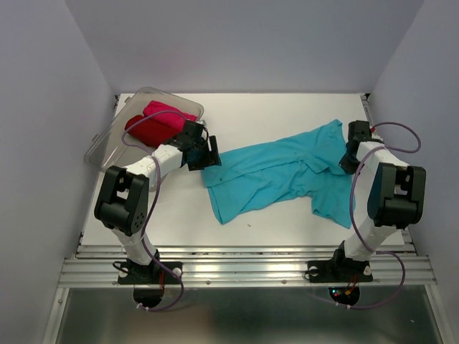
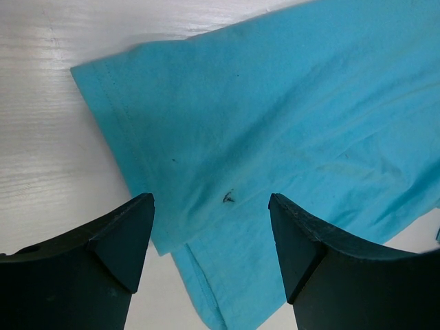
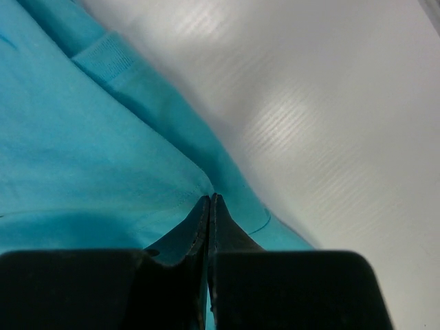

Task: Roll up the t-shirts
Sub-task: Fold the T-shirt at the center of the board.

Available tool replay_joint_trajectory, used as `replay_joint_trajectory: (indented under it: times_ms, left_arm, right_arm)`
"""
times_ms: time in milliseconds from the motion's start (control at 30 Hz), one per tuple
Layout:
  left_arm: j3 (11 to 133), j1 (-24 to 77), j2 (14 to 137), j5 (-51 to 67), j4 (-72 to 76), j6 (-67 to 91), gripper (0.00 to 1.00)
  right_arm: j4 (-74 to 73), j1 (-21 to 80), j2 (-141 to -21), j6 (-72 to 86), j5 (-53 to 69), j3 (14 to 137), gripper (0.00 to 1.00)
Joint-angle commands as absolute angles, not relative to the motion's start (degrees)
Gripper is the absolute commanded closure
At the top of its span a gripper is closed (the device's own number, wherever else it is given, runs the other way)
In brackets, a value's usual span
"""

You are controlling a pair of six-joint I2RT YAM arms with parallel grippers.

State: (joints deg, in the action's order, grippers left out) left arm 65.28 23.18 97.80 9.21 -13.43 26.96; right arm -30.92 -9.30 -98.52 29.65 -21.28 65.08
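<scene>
- Turquoise t-shirt [image 1: 280,175] lies spread and creased on the white table [image 1: 179,215], between the two arms
- left gripper [image 2: 210,206] hangs released, jaws wide, over the shirt's left corner hem
- right gripper [image 3: 210,199] is clenched, pinching a fold at the shirt's far right edge
- dark red t-shirt [image 1: 152,132] and pink t-shirt [image 1: 168,111] sit bundled in the clear tub [image 1: 107,140] at the far left

This is a robotics lab booth. Around the left pincer [image 1: 212,155] and right pincer [image 1: 349,165] stand plain lilac walls [image 1: 43,107], with a flat white tabletop [image 1: 287,107] beneath and a ribbed aluminium rail [image 1: 244,271] in front.
</scene>
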Motion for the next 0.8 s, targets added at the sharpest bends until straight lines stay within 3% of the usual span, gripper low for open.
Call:
replay_joint_trajectory:
  times_ms: [0,67,133,200,367,667,767]
  left_arm:
    - [68.6,23.4,98.2,9.3,-15.2,25.6,0.21]
    - [69.3,23.5,98.9,9.4,-15.6,25.5,0.21]
    - [70.4,23.5,99.7,9.7,-16.0,25.1,0.21]
    - [70.8,23.5,100.0,9.9,-16.2,25.0,0.21]
    - [71.9,23.5,100.7,9.8,-16.3,24.7,0.21]
    - [74.1,23.5,102.1,10.1,-17.0,24.5,0.21]
    - [74.4,23.5,102.7,10.0,-17.1,24.4,0.21]
  right_arm:
    - [-30.9,-9.6,-98.0,30.4,-24.9,62.0,0.99]
    - [-31.0,-9.6,-97.6,30.5,-24.9,61.5,0.92]
    - [-31.1,-9.6,-96.9,30.5,-24.6,62.1,0.67]
    - [-31.0,-9.6,-96.6,30.2,-24.2,63.7,0.62]
    - [-31.3,-9.6,-100.5,28.8,-21.4,77.6,0.60]
    - [-35.9,-9.6,-121.7,27.4,-14.2,106.5,0.59]
    - [-37.4,-9.6,-126.9,27.5,-13.4,111.2,0.58]
